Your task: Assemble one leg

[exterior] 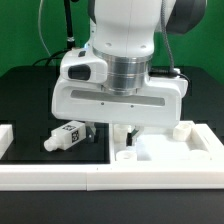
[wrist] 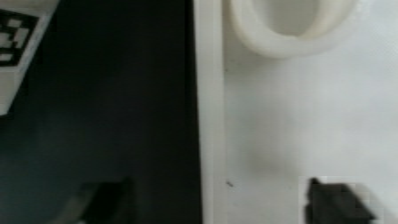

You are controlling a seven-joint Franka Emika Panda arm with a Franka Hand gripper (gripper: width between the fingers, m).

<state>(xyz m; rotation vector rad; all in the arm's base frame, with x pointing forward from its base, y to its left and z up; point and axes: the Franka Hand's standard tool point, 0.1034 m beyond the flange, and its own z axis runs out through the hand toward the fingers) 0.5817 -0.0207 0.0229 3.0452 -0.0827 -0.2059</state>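
Note:
One leg [exterior: 68, 135], a small white block with a black-and-white tag, lies on its side on the black table at the exterior view's left. Its tag shows at the edge of the wrist view [wrist: 15, 40]. My gripper [exterior: 108, 132] hangs just right of it, over the left edge of the large flat white panel [exterior: 165, 152]. In the wrist view the gripper [wrist: 217, 205] is open and empty. Its dark fingers [wrist: 338, 200] straddle the panel's edge [wrist: 294, 130], with a raised round ring [wrist: 285, 35] on the panel ahead of them.
White border rails run along the front [exterior: 110, 178] and the left [exterior: 5, 135] of the table. A small white part [exterior: 185, 128] sits at the panel's far right. Cables hang behind the arm.

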